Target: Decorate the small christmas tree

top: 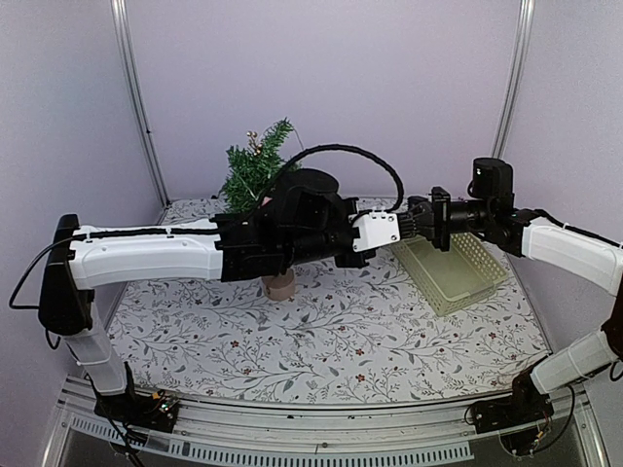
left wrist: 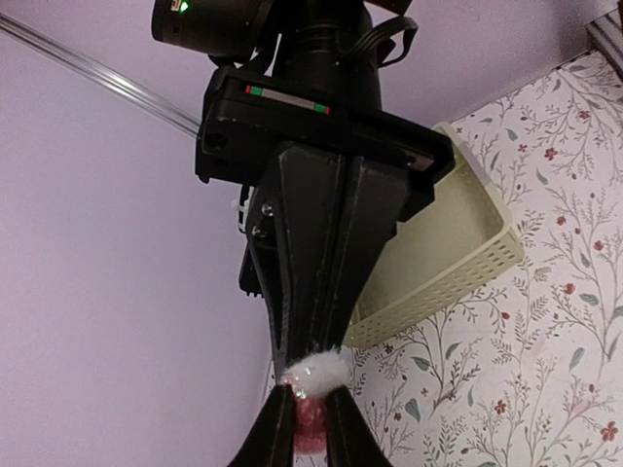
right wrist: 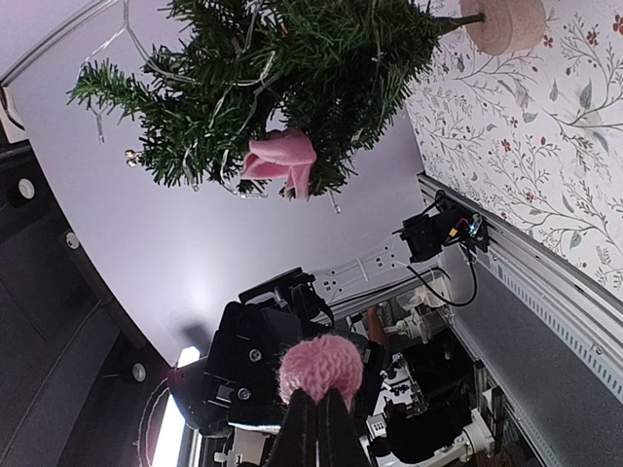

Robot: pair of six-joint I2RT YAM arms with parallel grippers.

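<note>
Pale yellow perforated plastic basket (top: 472, 289) sits right of centre on tabletop (top: 321, 341) with floral-print cover. Lilac backdrop wall (top: 321, 78). Metal post (top: 136, 97) upper left.

The small christmas tree (top: 255, 165) stands at the table's (top: 331, 341) rear, left of centre. Basket (top: 458, 268) lies to its right. Left gripper (left wrist: 310, 409) and right gripper (right wrist: 318, 404) meet tip to tip above the basket's left edge, ornament (right wrist: 321, 368) between them.

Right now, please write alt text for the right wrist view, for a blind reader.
The right gripper, fingers together, holds a pink fuzzy ornament at its tips. Behind it is the left arm's black wrist; above, the small christmas tree carries a pink bow.
</note>
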